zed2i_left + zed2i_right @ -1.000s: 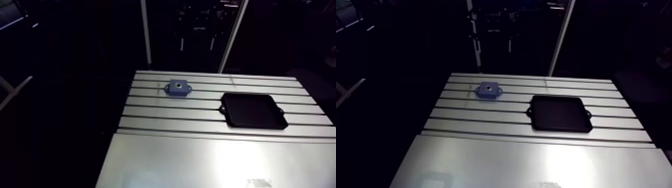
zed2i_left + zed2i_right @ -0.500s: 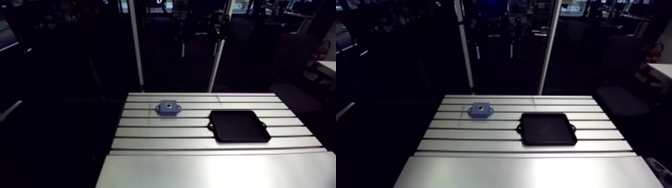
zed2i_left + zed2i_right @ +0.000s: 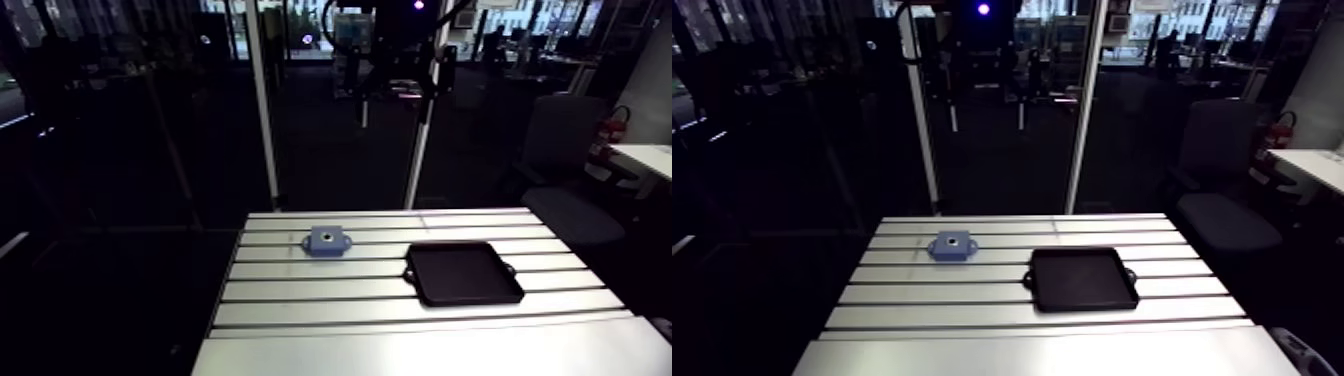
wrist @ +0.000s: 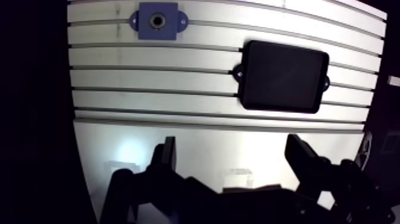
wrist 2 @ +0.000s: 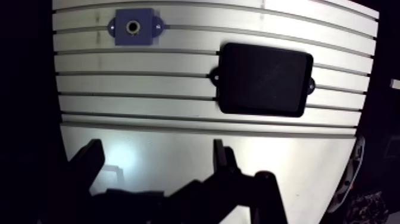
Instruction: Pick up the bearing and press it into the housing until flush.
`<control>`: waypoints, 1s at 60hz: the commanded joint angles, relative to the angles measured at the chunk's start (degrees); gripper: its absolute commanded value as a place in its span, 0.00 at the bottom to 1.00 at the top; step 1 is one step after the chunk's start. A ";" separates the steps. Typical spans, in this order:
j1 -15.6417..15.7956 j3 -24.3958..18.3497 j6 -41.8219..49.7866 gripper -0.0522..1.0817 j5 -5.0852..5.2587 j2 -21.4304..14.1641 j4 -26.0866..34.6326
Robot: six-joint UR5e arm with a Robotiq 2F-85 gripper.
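Gripper hangs above the slotted table, fingers wide, nothing between. Blue housing is well ahead, black tray near it. Bearing: I cannot find it. Risk: descending w/o locating it, gripper grasps air.

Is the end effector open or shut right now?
Open. In the wrist view the end effector has its two fingers spread wide apart, with nothing held between them.

Matte black 2-finger gripper, seen in the wrist view. The 2 fingers are flat, dark bars with squared, blunt tips, each joined at its base to angled black linkage arms; the body's finer detail is lost in shadow.
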 commanded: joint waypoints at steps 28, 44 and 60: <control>-1.11 0.68 -0.14 0.05 0.06 -2.85 -0.07; -1.20 0.65 -0.22 0.05 -0.04 -2.95 -0.07; -1.11 0.65 -0.30 0.05 0.06 -2.70 -0.25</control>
